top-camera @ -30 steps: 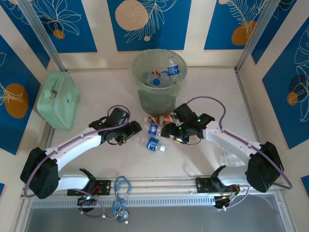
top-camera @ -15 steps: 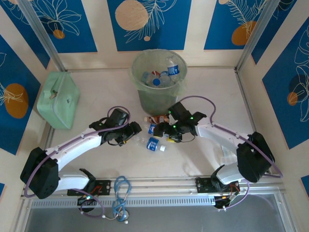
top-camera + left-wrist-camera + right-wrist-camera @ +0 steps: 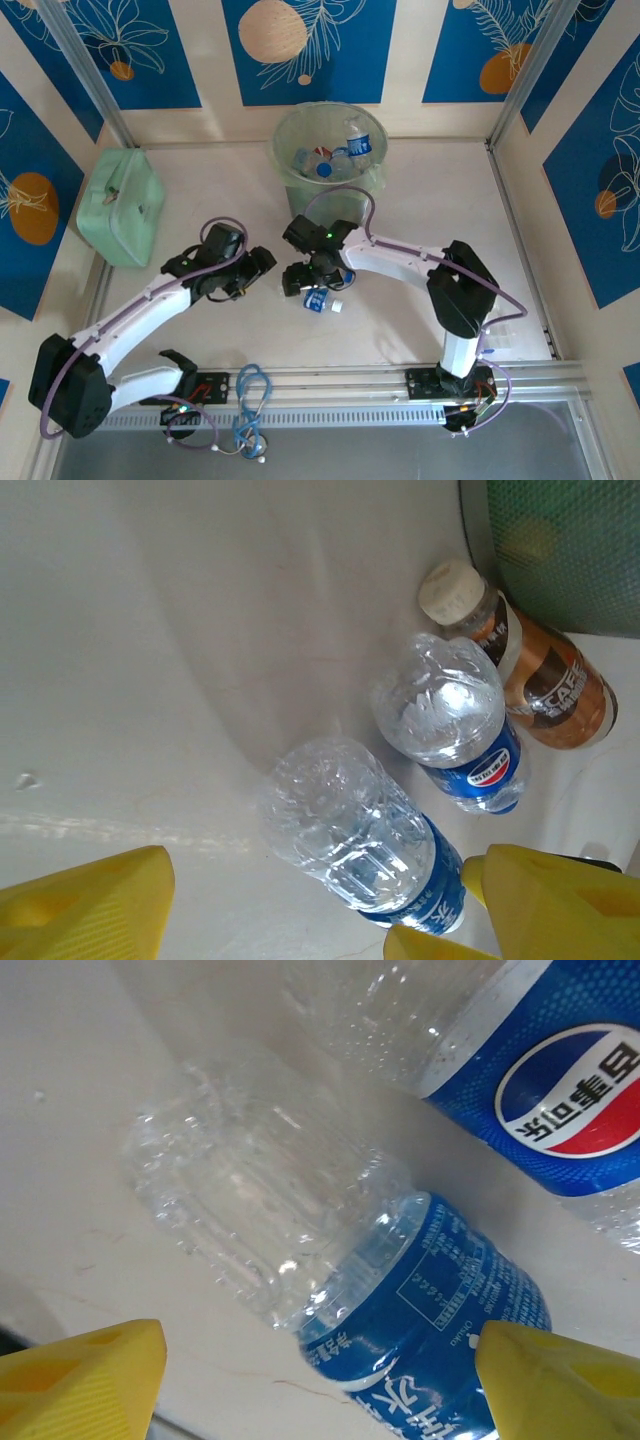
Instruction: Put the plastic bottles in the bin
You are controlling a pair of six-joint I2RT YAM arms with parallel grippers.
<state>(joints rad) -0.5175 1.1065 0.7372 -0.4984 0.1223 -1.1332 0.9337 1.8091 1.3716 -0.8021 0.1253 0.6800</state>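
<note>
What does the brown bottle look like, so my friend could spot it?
Find the round pale green bin at the back. Lying by its foot, nearest its wall, is the brown bottle. It alone has a brown label and cream cap; its two neighbours are clear with blue labels.

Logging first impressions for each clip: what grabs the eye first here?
The left tool and right tool hover open over three bottles lying before the pale green bin, which already holds several. The right one straddles a clear blue-labelled bottle; a mint-green case sits far left.
</note>
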